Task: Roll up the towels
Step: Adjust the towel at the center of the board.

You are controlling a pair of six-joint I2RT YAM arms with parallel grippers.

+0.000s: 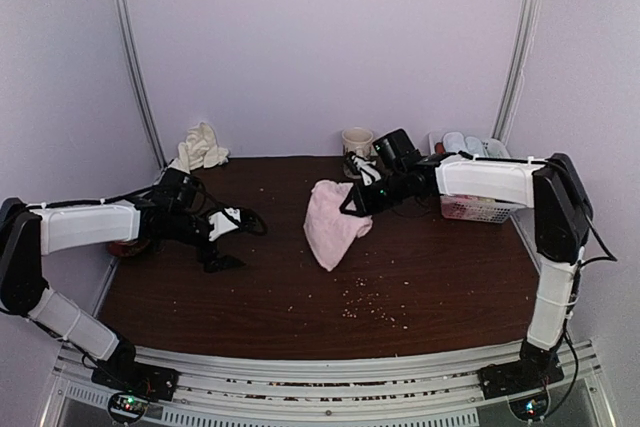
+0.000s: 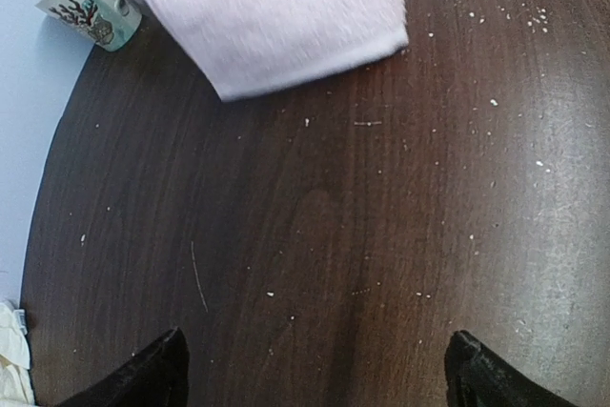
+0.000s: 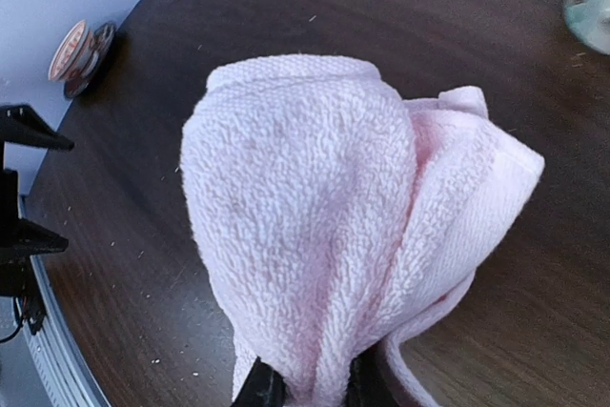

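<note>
In the right end effector (image 3: 310,390) hangs the pink towel (image 3: 305,216)

— Where is the pale pink terry-cloth hand towel (image 1: 333,224) (image 2: 276,16) (image 3: 315,216)?

— Pinched in the right claw (image 1: 352,202) (image 3: 310,390). The claw nips a gathered edge, and the cloth spreads out from it in soft, bunched folds, with one hemmed edge curling along the side.

— Lifted, then?

— The upper part is. The towel hangs down and away from that claw, and its lower end seems to reach the dark wooden tabletop (image 1: 450,287). That end lies ahead of the left claw (image 1: 235,240) (image 2: 315,369), apart from it.

— And the cream-white cloth hand towel (image 1: 201,146)?

— Crumpled in a loose heap at the tabletop's far edge, beyond the left claw and well apart from it, farther still from the right claw. Neither towel is rolled.
</note>
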